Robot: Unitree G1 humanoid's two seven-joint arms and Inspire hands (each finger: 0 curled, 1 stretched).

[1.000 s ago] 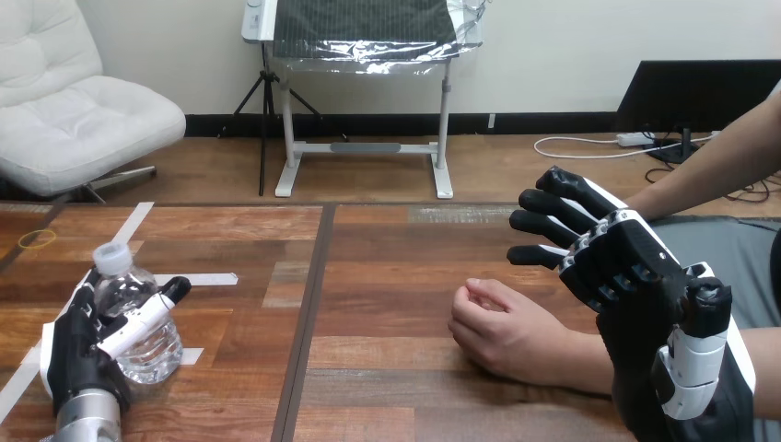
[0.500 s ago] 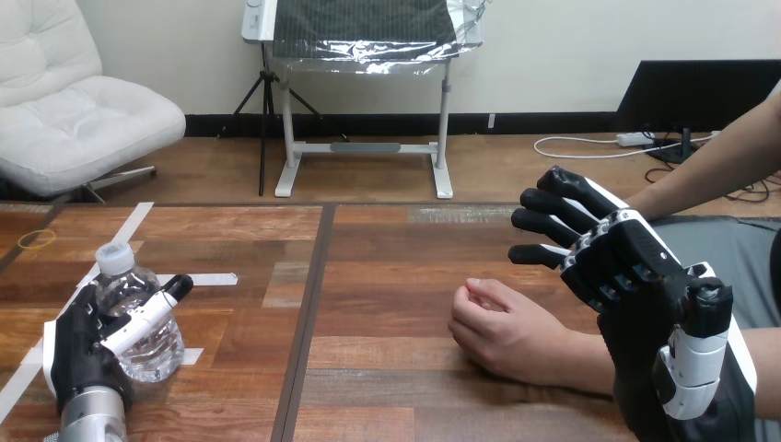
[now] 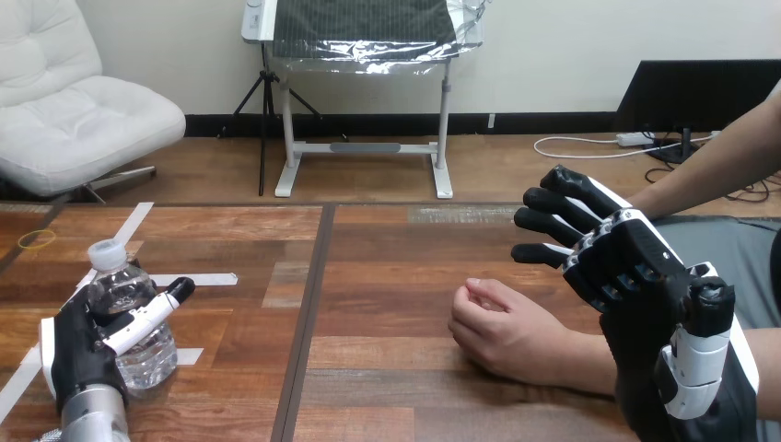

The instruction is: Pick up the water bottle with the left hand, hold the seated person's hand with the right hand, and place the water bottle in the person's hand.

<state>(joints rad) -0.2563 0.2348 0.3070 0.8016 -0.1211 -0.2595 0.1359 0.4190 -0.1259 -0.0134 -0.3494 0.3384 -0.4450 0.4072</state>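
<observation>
The clear water bottle (image 3: 120, 293) with a white cap stands at the table's near left. My left hand (image 3: 78, 354) is shut on it, the thumb lying across its front and the fingers behind it. The person's hand (image 3: 502, 333) rests on the wooden table (image 3: 387, 276) right of centre, loosely curled, its forearm running off to the right. My right hand (image 3: 645, 276) hangs open above that forearm, fingers straight and pointing left, apart from the person's hand.
White tape strips (image 3: 198, 279) lie on the table around the bottle. A yellow rubber band (image 3: 37, 238) lies at the far left. A dark seam (image 3: 308, 304) runs down the table between the bottle and the person's hand.
The bottle has shifted slightly left and up in my left hand, which has closed in on it. My right hand and the person's hand have hardly moved.
</observation>
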